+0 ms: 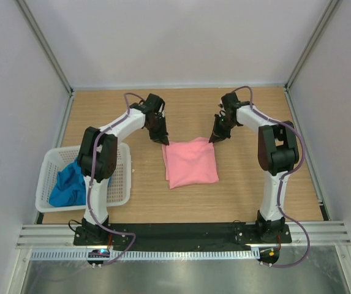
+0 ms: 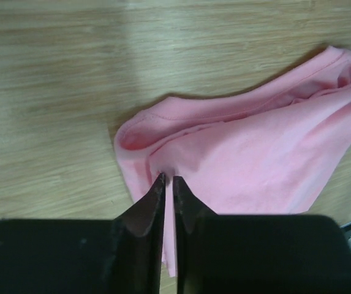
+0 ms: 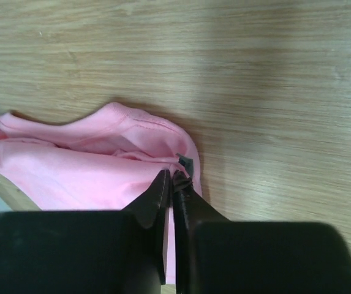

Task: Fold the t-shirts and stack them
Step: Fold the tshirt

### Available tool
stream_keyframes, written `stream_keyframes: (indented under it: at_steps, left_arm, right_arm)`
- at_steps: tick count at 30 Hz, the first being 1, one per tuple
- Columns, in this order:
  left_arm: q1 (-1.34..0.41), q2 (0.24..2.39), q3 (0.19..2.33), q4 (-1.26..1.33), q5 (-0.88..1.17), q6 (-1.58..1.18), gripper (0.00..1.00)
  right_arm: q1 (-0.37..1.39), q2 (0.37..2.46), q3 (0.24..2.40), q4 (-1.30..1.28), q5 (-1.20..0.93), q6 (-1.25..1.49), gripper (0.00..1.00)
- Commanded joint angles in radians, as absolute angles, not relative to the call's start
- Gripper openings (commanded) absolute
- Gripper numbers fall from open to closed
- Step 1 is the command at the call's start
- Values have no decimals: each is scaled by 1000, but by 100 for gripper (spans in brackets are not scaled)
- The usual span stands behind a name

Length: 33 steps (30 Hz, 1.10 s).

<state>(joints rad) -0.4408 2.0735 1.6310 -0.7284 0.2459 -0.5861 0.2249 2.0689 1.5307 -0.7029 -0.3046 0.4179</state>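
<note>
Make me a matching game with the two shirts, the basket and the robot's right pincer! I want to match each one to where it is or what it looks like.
Things:
1. pink shirt
2. blue shirt
3. basket
4. right pincer

Matches:
A. white, full of little holes
B. bunched up inside the basket
C. folded on the table
D. shut on a corner of the pink shirt

Pairs: 1-C, 2-B, 3-A, 4-D
</note>
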Motion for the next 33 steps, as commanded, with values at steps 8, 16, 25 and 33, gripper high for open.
stream_keyframes:
  at_steps: [8, 16, 25, 33]
  left_arm:
    - [-417, 2072, 1677, -709, 255, -594, 0]
    - [-416, 1953, 1625, -716, 138, -614, 0]
    - [-408, 2039, 1707, -794, 94, -627, 0]
    - [-442, 1993, 1694, -735, 236, -661, 12]
  right_arm:
    - [221, 1988, 1585, -696, -299, 471, 1]
    - [222, 1977, 1654, -733, -324, 457, 1]
    - [219, 2157, 1779, -749, -342, 414, 16]
    - [207, 2204, 1894, -813, -134, 310, 48]
